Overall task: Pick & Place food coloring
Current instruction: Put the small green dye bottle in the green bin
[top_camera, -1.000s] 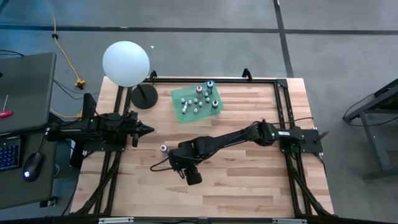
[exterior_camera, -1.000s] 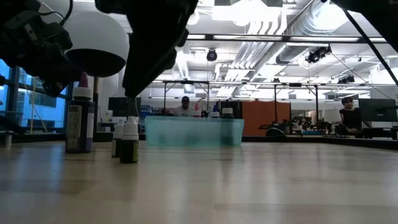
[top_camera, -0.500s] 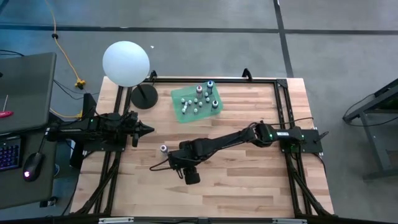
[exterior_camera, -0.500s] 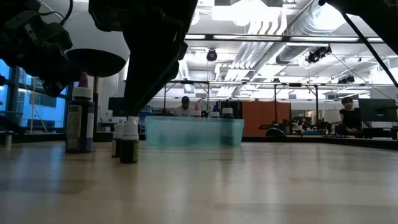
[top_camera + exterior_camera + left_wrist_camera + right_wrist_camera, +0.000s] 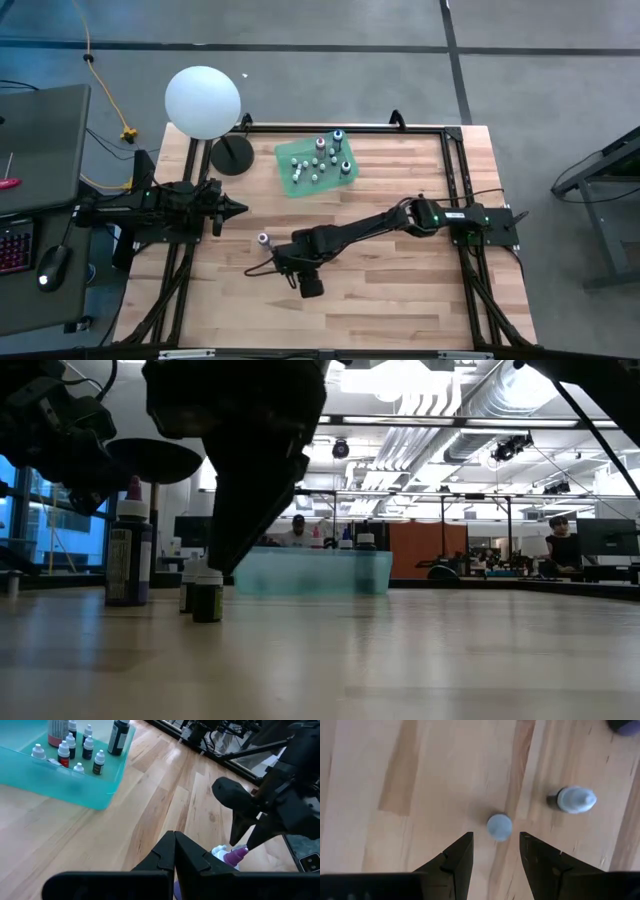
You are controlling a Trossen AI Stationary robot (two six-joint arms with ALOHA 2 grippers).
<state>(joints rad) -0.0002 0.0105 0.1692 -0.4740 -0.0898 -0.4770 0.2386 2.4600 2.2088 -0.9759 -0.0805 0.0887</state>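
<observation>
Three food coloring bottles stand upright on the bare wood left of the table's middle. One small bottle with a whitish cap (image 5: 499, 827) is seen from straight above, and my right gripper (image 5: 496, 837) hangs open over it with a finger on either side, apart from it. A second small bottle (image 5: 575, 800) stands beside it, and a taller purple bottle (image 5: 128, 555) farther off. In the low view the right gripper (image 5: 235, 545) reaches down just above the nearest small bottle (image 5: 207, 592). Several more bottles stand in the green tray (image 5: 290, 180). My left gripper (image 5: 236, 208) waits, shut, at the table's left.
A white globe lamp (image 5: 203, 100) on a black round base (image 5: 232, 155) stands at the far left corner. Black frame rails (image 5: 450, 150) run along the table's edges. A keyboard and a mouse sit off the table's left side. Bare wood lies near and right of the right arm.
My right gripper has come down toward the small whitish-capped bottle, staying open. The bottles have not moved.
</observation>
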